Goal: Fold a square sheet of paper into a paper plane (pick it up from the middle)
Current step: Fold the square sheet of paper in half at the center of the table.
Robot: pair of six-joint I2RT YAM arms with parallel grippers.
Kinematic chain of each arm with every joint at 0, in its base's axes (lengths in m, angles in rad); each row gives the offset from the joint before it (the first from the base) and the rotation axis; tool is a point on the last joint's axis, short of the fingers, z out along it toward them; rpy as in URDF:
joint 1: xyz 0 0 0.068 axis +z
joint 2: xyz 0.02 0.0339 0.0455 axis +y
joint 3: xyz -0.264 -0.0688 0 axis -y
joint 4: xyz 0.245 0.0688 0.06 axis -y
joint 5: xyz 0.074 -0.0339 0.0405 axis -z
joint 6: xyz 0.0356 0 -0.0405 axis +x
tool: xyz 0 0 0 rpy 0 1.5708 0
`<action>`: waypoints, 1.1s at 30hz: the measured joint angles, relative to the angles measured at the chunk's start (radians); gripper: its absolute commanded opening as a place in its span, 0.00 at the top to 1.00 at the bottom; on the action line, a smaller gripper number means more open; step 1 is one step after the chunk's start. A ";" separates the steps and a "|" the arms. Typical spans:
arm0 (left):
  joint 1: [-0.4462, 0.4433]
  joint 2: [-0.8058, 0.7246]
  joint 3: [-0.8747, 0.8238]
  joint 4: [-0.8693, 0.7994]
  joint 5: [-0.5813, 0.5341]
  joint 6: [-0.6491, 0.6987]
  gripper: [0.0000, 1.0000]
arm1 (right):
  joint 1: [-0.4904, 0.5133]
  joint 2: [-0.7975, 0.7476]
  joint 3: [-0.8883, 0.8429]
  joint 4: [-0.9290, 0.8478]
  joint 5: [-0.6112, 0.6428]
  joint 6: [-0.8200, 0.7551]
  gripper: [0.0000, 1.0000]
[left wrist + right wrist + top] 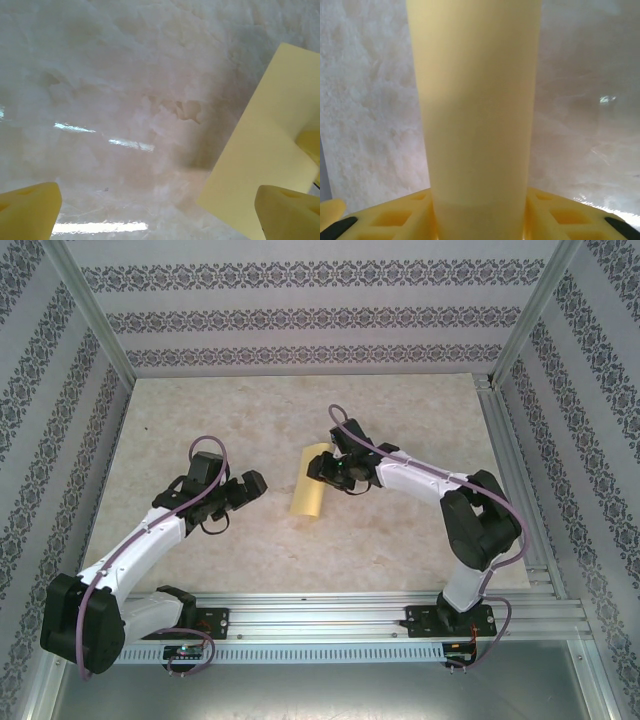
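Pale marbled tabletop [250, 410], patterned wallpaper walls [300, 315], aluminium frame rails [330, 615], soft glare

Left wrist view: two yellow foam fingers [30, 210] sit at the bottom corners, at seven and five o'clock, spread wide apart with nothing between them. Pale marbled worktop [130, 100] runs across the view, glare streaks low down. Over at three o'clock, the square sheet of paper [265, 145] slants in, its near corner just beside the right-hand finger.
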 measured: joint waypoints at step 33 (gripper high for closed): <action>-0.241 0.401 0.276 0.158 0.143 -0.026 0.17 | -0.257 -0.087 -0.204 -0.103 0.028 -0.238 0.28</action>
